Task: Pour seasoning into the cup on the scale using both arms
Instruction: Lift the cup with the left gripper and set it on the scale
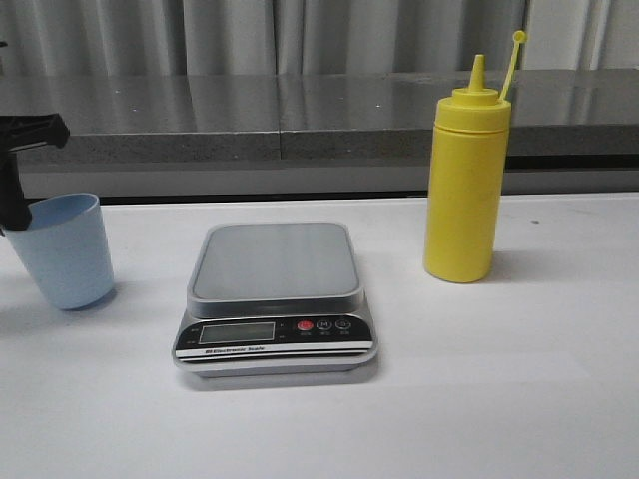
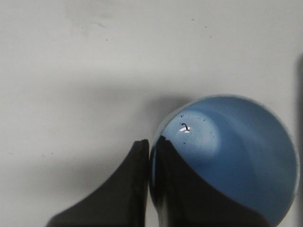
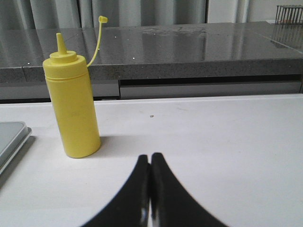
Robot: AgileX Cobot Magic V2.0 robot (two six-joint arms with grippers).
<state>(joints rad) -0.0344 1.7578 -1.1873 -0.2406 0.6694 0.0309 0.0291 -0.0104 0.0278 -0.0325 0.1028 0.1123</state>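
The pale blue cup [image 1: 66, 249] stands on the white table at the far left. My left gripper [image 1: 12, 215] is shut on its rim, one finger inside the cup and one outside, as the left wrist view [image 2: 150, 144] shows over the cup [image 2: 236, 156]. The grey scale [image 1: 275, 294] sits at the centre with its platform bare. The yellow seasoning bottle [image 1: 465, 185] stands upright to the right of the scale, cap strap raised. My right gripper [image 3: 150, 158] is shut and empty, well above the table, to the right of the bottle [image 3: 72, 109] and apart from it.
A dark grey counter ledge [image 1: 300, 115] runs along the back of the table with curtains behind. A corner of the scale [image 3: 12, 137] shows in the right wrist view.
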